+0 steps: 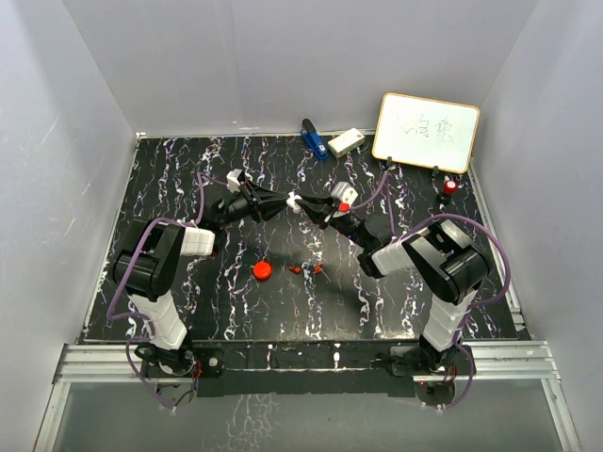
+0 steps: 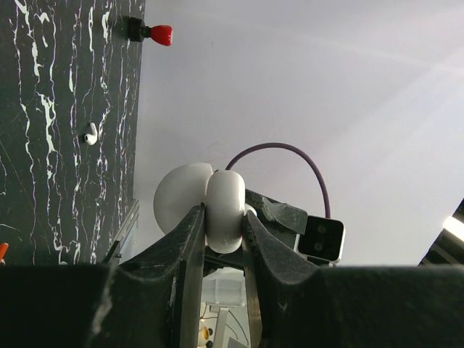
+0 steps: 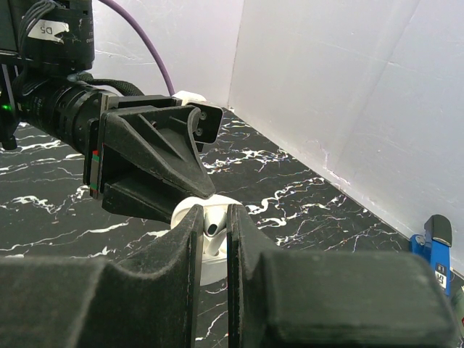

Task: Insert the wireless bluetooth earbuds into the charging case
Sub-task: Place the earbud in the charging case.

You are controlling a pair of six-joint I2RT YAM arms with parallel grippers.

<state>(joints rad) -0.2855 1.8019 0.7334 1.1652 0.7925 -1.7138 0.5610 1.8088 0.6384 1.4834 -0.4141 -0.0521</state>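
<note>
My left gripper (image 1: 283, 202) is shut on the white charging case (image 1: 293, 201), held open in the air above the table's middle; in the left wrist view the case (image 2: 225, 203) sits clamped between the fingers (image 2: 190, 246). My right gripper (image 1: 308, 208) meets it from the right and is shut on a white earbud (image 3: 217, 233), held at the open case (image 3: 210, 257). Another white earbud (image 2: 90, 135) lies on the table. Small red earbuds (image 1: 311, 269) lie near the front middle.
A round red case (image 1: 262, 270) lies left of the small earbuds. A red-capped marker (image 1: 449, 186) stands at the right, below the whiteboard (image 1: 426, 132). A blue object (image 1: 314, 138) and a white block (image 1: 346, 142) lie at the back edge.
</note>
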